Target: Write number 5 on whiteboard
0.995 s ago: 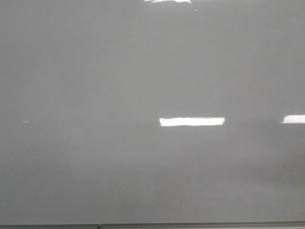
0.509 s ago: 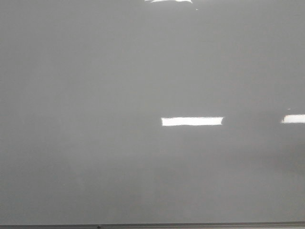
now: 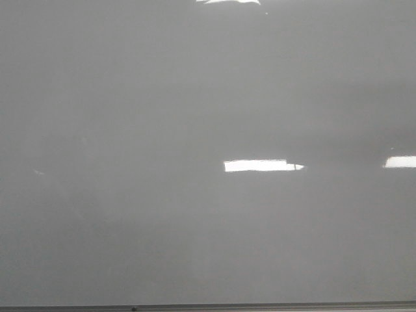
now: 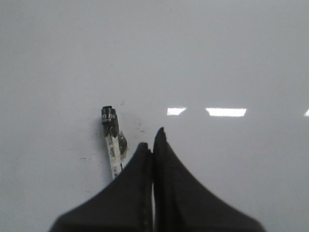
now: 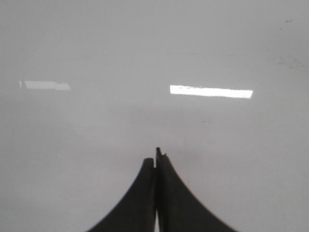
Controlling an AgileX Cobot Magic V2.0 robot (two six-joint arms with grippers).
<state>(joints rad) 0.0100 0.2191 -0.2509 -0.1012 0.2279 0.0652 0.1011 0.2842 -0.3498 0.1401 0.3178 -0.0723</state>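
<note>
Filling the front view: the whiteboard (image 3: 162, 117) was a plain glossy grey-white surface, with a thin grey edge strip (image 3: 208, 307) running along the 6 o'clock side.
Board surface: no drawn line of the number 5 could be made out in any of the three views, so its place could not be told.
Reflections: bright white rectangular light patches (image 3: 260, 166) sat a little toward 4 o'clock from the middle of the front view, with another at the 3 o'clock edge and one at 12 o'clock.
Left gripper (image 4: 152, 140): its two dark fingers (image 4: 166, 183) were pressed together, tips meeting, over the board.
Marker (image 4: 112, 142): a white-barrelled pen with a dark cap end lay just beside the left fingers in the left wrist view; its lower end passed behind the fingers, and whether it was held there could not be told.
Marks near the marker: a few faint dark specks (image 4: 137, 125) showed on the board around the pen.
Right gripper (image 5: 156, 162): its dark fingers (image 5: 171, 198) were also together, with nothing between them, above bare board.
Arms in front view: neither gripper appeared there.
</note>
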